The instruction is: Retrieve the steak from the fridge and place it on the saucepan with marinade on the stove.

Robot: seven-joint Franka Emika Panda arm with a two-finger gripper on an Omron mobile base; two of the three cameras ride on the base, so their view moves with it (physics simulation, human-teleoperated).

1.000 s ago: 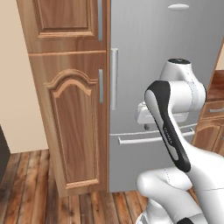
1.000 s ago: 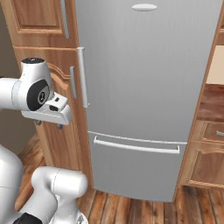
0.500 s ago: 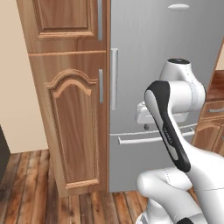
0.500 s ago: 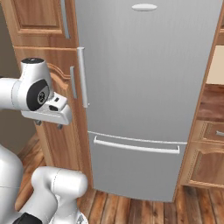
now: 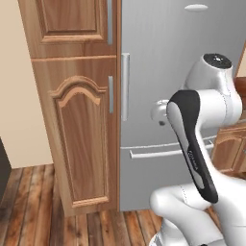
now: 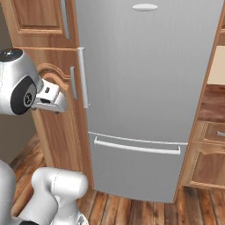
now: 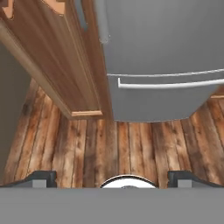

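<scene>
Fridge (image 6: 149, 79) stands closed, its vertical handle (image 6: 82, 77) along the left edge, its drawer bar (image 6: 137, 147) at 6 o'clock. End effector (image 7: 114, 177) has fingers spread wide, empty, above the wood floor (image 7: 131, 144). Cabinet (image 5: 81, 125) adjoins the fridge at 9 o'clock.

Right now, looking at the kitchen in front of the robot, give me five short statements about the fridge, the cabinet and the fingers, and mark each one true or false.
1. The tall grey steel-fronted fridge has its door shut. True.
2. The gripper has its fingers clamped on the vertical silver bar handle. False: the fingers stand wide open, holding nothing, pointing at the wooden plank floor.
3. A wooden cabinet with an arched panel stands directly beside the fridge, on the handle side. True.
4. The lower drawer of the fridge is pulled out. False: it sits flush, its horizontal bar handle untouched.
5. A raw red steak lies on the floor. False: the boards are bare.
</scene>
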